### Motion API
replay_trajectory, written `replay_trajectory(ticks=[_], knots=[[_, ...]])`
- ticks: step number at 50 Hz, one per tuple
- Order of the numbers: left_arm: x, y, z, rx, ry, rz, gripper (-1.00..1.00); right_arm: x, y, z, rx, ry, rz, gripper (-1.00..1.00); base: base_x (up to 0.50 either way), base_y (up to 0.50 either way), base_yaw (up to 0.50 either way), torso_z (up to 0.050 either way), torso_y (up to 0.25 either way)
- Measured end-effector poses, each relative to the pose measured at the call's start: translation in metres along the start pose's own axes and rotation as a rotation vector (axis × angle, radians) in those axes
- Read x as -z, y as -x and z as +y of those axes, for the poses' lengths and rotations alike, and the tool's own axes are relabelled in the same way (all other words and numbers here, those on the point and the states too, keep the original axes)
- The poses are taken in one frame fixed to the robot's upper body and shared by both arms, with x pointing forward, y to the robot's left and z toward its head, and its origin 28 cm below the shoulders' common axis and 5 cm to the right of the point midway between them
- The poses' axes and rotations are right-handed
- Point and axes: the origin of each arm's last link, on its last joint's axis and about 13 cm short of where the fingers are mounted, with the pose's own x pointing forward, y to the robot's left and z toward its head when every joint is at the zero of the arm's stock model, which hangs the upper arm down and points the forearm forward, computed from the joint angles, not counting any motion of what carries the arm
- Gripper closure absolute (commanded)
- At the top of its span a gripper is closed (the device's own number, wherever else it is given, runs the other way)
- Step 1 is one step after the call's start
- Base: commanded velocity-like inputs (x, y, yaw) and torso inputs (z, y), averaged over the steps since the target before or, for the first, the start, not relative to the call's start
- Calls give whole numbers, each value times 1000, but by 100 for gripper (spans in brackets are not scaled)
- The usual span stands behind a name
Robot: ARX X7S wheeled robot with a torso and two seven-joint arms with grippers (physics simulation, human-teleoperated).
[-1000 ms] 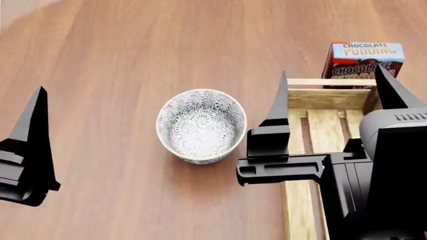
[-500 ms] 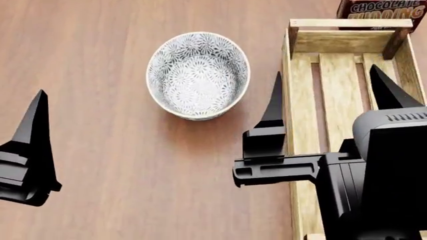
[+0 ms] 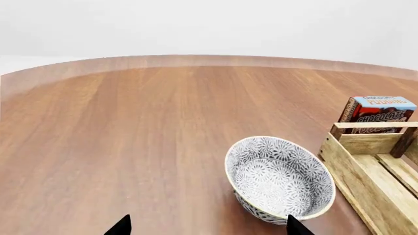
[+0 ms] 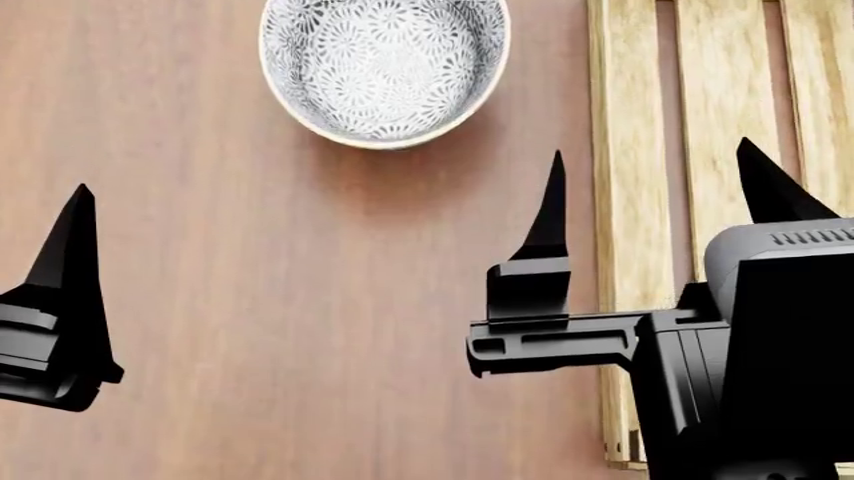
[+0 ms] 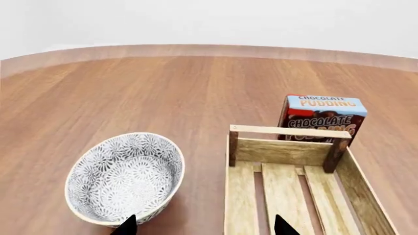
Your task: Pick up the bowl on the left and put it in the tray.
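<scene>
The bowl (image 4: 384, 62), white with a dense grey-black floral pattern, stands upright and empty on the wooden table, left of the tray (image 4: 625, 150), a light-wood slatted crate. My right gripper (image 4: 658, 200) is open, hovering over the tray's left side, nearer than the bowl. In the right wrist view the bowl (image 5: 124, 178) and tray (image 5: 287, 186) lie ahead of the open right gripper (image 5: 204, 226). My left gripper (image 3: 207, 227) is open too, with the bowl (image 3: 281, 178) just beyond one tip. Only one of its fingers (image 4: 70, 250) shows in the head view.
A chocolate pudding box (image 5: 321, 117) stands upright just behind the tray's far end. The brown wooden table (image 4: 267, 330) has a curved far edge (image 3: 196, 61) with a pale wall beyond.
In the head view the bowl and tray have slid up the picture and the pudding box has left it. Both grippers hold the same spots in the picture, still open.
</scene>
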Motion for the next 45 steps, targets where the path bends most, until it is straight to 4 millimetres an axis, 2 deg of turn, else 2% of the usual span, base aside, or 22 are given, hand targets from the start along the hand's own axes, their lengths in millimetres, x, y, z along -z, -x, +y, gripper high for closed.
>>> replay_trajectory(ticks=[7, 20, 36, 45], knots=[[1, 0, 0, -5, 2, 2, -100, 1, 0, 0, -1, 0, 1, -100, 0, 0, 0, 9, -250], [9, 0, 1, -51, -21, 39, -100, 0, -9, 0, -95, 79, -20, -100, 0, 0, 0, 0, -5], [22, 3, 3, -74, -43, 74, -100, 2, -62, 0, -414, 403, -3, -100, 0, 0, 0, 0, 0], [24, 5, 5, -73, -53, 68, -100, 9, -95, -3, -520, 583, 25, -100, 0, 0, 0, 0, 0]])
